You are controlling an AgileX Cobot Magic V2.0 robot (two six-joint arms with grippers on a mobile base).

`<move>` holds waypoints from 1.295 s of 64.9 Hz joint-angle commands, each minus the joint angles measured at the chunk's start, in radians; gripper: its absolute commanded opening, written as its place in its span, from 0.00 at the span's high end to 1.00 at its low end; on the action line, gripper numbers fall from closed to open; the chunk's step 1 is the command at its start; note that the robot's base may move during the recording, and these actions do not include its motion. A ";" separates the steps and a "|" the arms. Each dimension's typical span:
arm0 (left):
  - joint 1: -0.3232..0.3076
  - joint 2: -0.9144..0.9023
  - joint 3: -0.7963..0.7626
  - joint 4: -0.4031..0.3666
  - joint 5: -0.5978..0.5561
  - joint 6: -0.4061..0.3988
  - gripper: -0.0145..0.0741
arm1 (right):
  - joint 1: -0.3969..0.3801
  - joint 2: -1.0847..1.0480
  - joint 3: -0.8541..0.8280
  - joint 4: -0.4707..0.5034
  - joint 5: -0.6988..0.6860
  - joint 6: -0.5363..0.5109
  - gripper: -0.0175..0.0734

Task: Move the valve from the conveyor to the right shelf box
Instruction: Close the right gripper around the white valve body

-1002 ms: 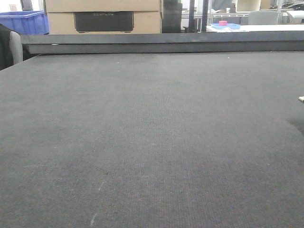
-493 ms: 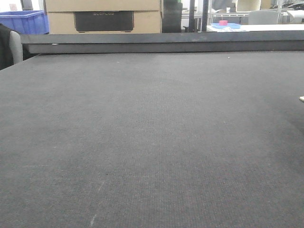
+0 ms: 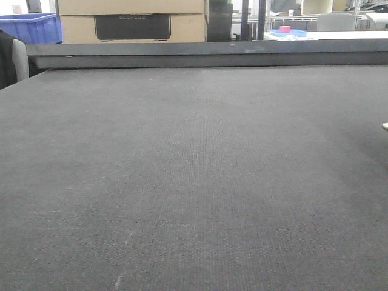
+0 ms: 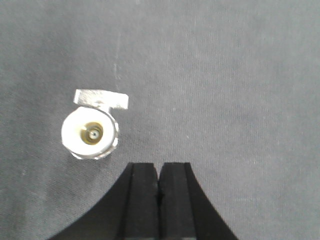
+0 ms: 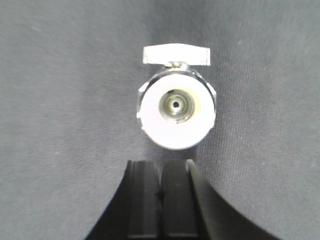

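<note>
A silver valve (image 5: 176,110) with a white round end and a flat lever handle lies on the dark grey conveyor (image 5: 60,100), just beyond my shut right gripper (image 5: 161,167) and apart from it. The left wrist view also has a valve (image 4: 90,134) on the belt, ahead and to the left of my shut left gripper (image 4: 159,170). I cannot tell whether it is the same valve. Both grippers hold nothing. In the front view only a pale sliver (image 3: 385,126) shows at the belt's right edge. The right shelf box is out of view.
The conveyor (image 3: 194,182) fills the front view, with a dark metal rail (image 3: 206,54) along its far edge. Beyond it stand a cardboard box (image 3: 130,18), a blue bin (image 3: 30,27) and a white table (image 3: 327,35).
A dark shadow at the belt's right edge in the front view has changed shape. Nothing else has visibly moved.
</note>
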 commanded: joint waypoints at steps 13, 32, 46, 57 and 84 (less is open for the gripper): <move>0.005 0.002 -0.008 -0.005 -0.001 -0.009 0.96 | -0.004 0.026 -0.031 -0.019 -0.102 0.003 0.29; 0.005 0.002 -0.008 -0.005 -0.001 -0.009 0.96 | -0.004 0.144 -0.031 -0.030 -0.131 0.003 0.28; 0.005 0.002 -0.008 -0.005 0.008 -0.009 0.96 | -0.004 0.214 -0.031 -0.050 -0.123 0.003 0.28; 0.005 0.002 -0.008 -0.005 0.008 -0.009 0.96 | -0.004 0.245 -0.027 -0.052 -0.105 0.003 0.28; 0.005 0.002 -0.008 -0.005 0.019 -0.009 0.96 | -0.004 0.248 -0.027 -0.062 -0.111 0.003 0.56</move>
